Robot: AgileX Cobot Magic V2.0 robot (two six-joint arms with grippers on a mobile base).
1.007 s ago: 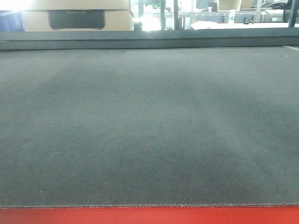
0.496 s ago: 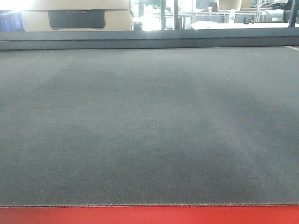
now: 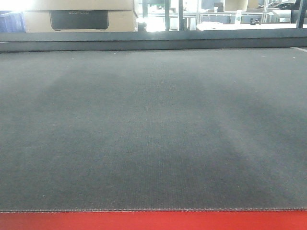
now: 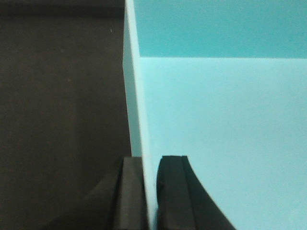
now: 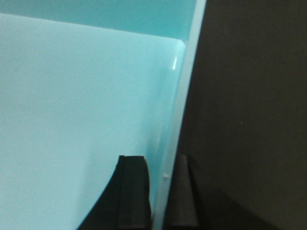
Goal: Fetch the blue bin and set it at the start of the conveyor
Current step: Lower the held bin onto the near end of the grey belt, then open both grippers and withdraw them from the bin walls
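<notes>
The left gripper (image 4: 147, 165) is closed down narrow on a thin side wall of the blue bin (image 4: 216, 120), with one black finger (image 4: 173, 191) inside the tub and the other outside. The right gripper (image 5: 159, 165) pinches another wall the same way. A dark surface lies beyond both walls. In the front view, the conveyor start (image 3: 153, 129) shows grey woven belt behind its red front edge (image 3: 153, 220).

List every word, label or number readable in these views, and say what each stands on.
Nothing can be read for certain.
Dark panel on the cardboard box: one short pale line of letters, too blurred to read.
Blue bin: no text on the walls in view.
Conveyor belt and its red edge: no text.
</notes>
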